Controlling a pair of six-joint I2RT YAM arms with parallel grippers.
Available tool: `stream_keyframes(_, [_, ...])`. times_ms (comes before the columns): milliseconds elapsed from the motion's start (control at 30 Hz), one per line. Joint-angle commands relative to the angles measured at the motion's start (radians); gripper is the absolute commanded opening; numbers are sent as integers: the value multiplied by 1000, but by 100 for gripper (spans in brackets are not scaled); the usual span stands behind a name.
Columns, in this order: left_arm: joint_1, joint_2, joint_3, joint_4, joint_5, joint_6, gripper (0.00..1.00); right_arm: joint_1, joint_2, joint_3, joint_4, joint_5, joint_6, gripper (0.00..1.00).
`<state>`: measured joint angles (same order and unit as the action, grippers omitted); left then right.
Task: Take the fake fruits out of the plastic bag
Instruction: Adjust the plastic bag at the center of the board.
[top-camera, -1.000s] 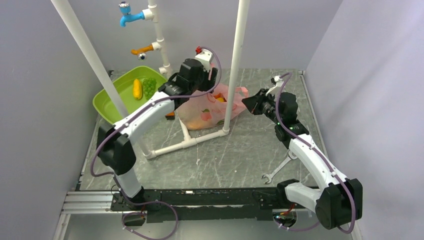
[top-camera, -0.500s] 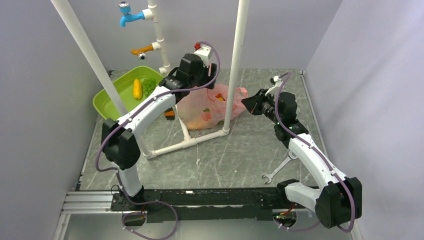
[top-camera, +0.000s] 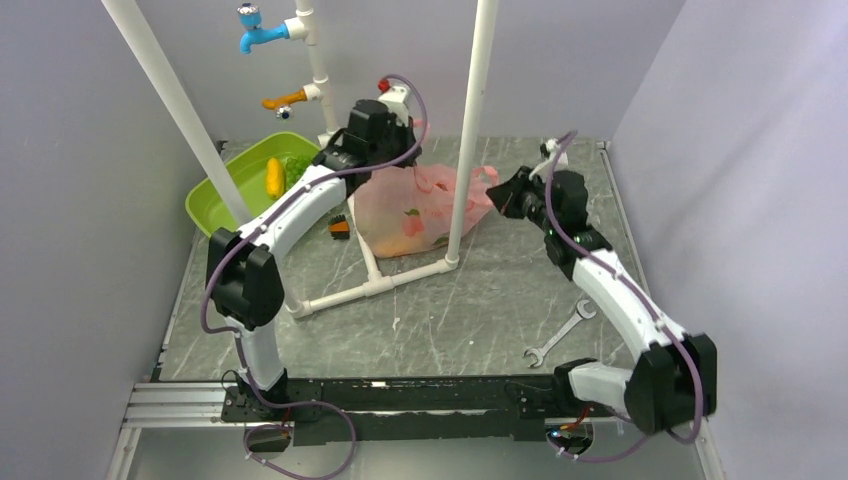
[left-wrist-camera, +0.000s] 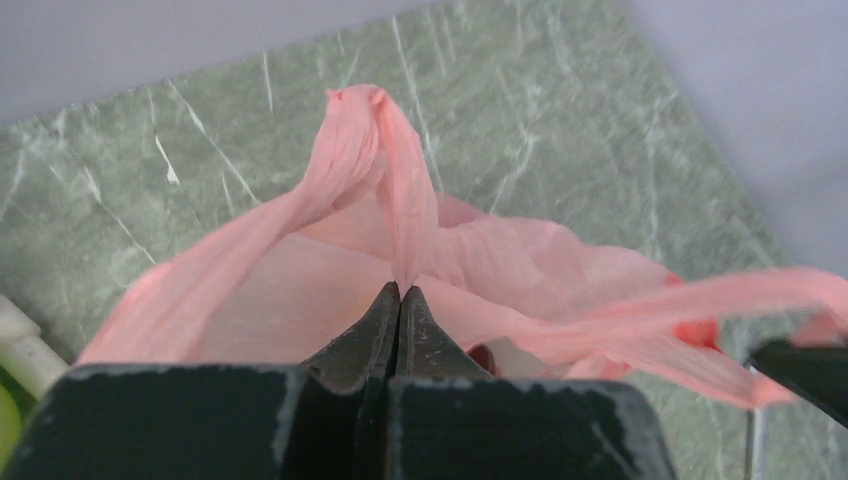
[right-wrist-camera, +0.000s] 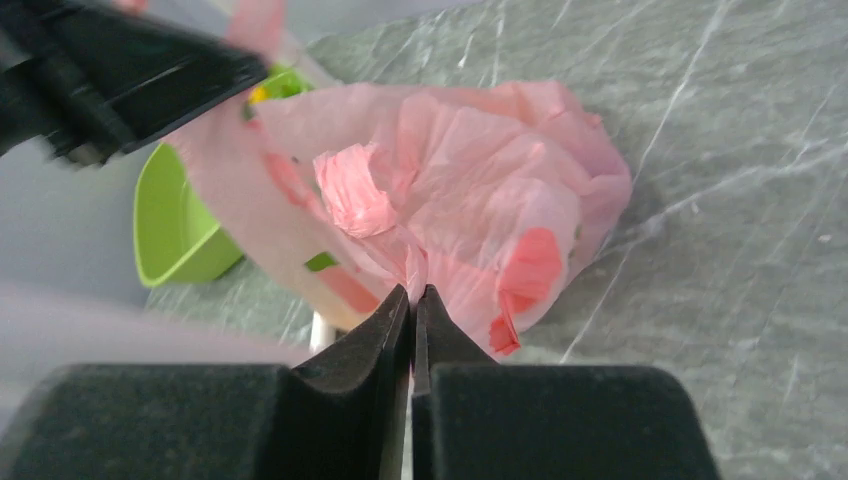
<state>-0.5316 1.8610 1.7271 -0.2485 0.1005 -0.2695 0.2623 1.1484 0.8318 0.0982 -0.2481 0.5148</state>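
The pink plastic bag lies at the back of the table, partly behind a white post. Fake fruits show only as an orange-red shape through the film and as red patches in the right wrist view. My left gripper is at the bag's back left edge, shut on a pinch of pink film. The right gripper is at the bag's right end, also shut on a fold of the bag. The film is drawn up between the two grips.
A green basin at the back left holds a slim yellow-orange piece and green grapes. A white pipe frame lies in front of the bag, its post rising. A small orange-black object and a wrench lie on the table.
The left gripper has moved back and left to the bag's edge and closed on the film. The right gripper has shifted slightly with its fold, and the bag is pulled wider.
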Motion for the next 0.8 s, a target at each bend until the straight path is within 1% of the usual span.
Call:
stream_keyframes(0, [85,-111,1,204,163,-97,0,-32,176,261,-92,126,-48,4])
stream_keyframes(67, [116,-111,3,298,253,-117,0,-63,242,373,-94,151,-63,1])
stream_keyframes(133, [142,-93,44,341,333,-135,0,-97,297,473,-118,154,-62,0])
stream_keyframes(167, [152,-81,85,334,374,-134,0,-107,316,520,-140,161,-62,0])
stream_keyframes(233, [157,-56,181,269,406,-109,0,-117,333,589,-161,168,-75,0])
stream_keyframes(300, [158,-63,221,250,443,-84,0,-117,325,610,-159,155,-86,0])
stream_keyframes(367, [157,-98,197,257,478,-69,0,-117,295,576,-134,133,-90,0])
stream_keyframes(467, [157,-184,93,279,507,-51,0,-116,222,470,-130,109,-75,0])
stream_keyframes(533, [157,-249,-16,298,519,-58,0,-117,154,358,-109,75,-57,1])
stream_keyframes(600, [156,-320,-168,294,513,-62,0,-114,66,239,-103,37,-37,2])
stream_keyframes(633, [156,-361,-240,281,495,-67,0,-113,29,181,-73,21,-31,5])
stream_keyframes(667, [156,-402,-314,270,465,-68,0,-108,-7,119,-56,5,-19,10])
stream_keyframes(700, [156,-447,-395,262,407,-74,0,-106,-35,70,-47,-13,-7,12])
stream_keyframes(767, [157,-528,-532,250,344,-85,0,-95,-79,-17,-25,-47,11,15])
